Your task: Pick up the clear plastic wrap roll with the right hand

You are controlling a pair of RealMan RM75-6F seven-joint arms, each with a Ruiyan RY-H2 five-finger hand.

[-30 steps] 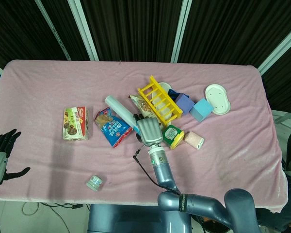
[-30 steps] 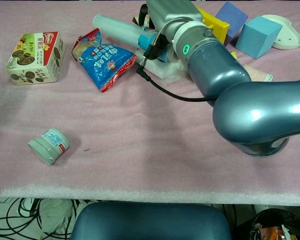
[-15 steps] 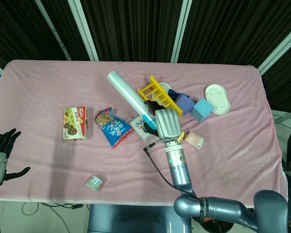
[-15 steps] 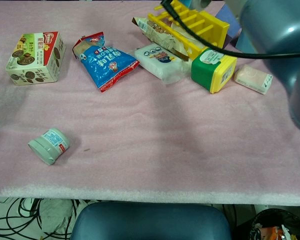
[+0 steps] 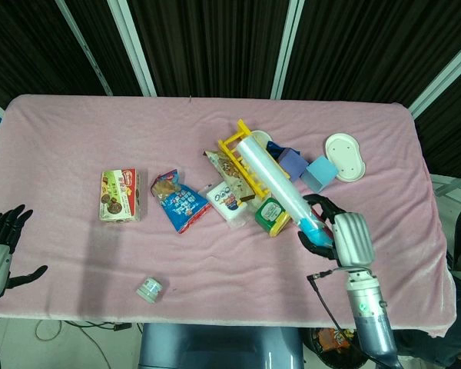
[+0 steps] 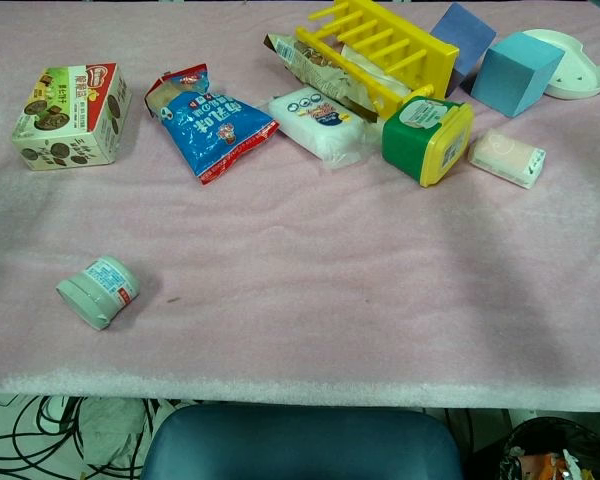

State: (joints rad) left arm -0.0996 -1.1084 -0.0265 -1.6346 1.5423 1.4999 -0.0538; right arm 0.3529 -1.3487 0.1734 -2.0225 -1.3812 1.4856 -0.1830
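The clear plastic wrap roll point(image 5: 273, 177) is a long pale translucent tube with a blue end. My right hand point(image 5: 338, 237) holds it by that blue end, raised above the table at the right front in the head view. The roll slants up and to the left, over the yellow rack point(image 5: 238, 151) and the green jar point(image 5: 272, 216). My left hand point(image 5: 0, 246) is open with fingers spread, off the table's front left corner. Neither hand nor the roll appears in the chest view.
On the pink cloth point(image 6: 310, 280) lie a cookie box point(image 6: 68, 112), blue snack bag point(image 6: 208, 118), white packet point(image 6: 320, 122), yellow rack point(image 6: 380, 55), green jar point(image 6: 426, 140), pink soap point(image 6: 506, 157), two blue blocks point(image 6: 514, 72), a white dish point(image 6: 578, 62) and a small tin point(image 6: 98, 291).
My right hand has lifted the roll off the table and carried it right and toward the front edge. The arm has left the chest view. The left hand has stayed put.
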